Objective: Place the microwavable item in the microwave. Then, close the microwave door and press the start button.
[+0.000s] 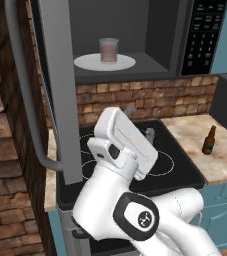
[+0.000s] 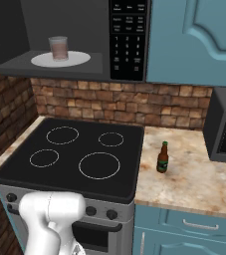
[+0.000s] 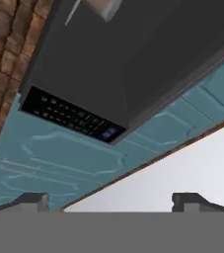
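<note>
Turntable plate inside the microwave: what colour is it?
White, a plain round plate under the glass cup; clearest in the left base view.

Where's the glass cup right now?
The glass cup stands upright on the white turntable plate inside the open microwave, above the black stove; in the right base view it is left of the keypad panel.
</note>
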{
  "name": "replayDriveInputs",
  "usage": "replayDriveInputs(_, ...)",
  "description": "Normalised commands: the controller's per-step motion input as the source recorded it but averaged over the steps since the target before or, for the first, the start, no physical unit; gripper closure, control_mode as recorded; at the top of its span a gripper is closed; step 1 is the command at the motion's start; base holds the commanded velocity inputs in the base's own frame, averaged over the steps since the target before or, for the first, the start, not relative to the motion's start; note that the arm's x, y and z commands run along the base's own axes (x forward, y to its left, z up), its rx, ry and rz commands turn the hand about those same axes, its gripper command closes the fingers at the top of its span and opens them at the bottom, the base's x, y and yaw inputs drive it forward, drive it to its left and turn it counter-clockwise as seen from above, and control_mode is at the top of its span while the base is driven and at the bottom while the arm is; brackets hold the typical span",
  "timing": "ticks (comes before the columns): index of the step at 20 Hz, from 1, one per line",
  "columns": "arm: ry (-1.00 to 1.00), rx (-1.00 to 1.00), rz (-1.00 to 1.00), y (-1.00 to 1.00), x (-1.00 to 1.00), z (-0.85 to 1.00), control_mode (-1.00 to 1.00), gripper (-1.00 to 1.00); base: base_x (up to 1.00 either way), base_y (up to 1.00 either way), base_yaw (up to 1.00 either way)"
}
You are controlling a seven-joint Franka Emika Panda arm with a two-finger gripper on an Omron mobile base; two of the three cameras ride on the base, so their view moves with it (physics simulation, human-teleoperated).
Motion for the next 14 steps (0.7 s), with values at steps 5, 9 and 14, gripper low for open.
replayDriveInputs(5,-0.43,0.00,-0.07,0.12,-0.99,-0.20,-1.00,-1.00,0.00,0.00,0.00)
replayDriveInputs(9,-0.34,-0.02,-0.03,0.52,-0.71,-0.29,-1.00,-1.00,0.00,0.00,0.00)
replayDriveInputs(14,-0.34,0.00,-0.01,0.33,-0.87,-0.13,-1.00,-1.00,0.00,0.00,0.00)
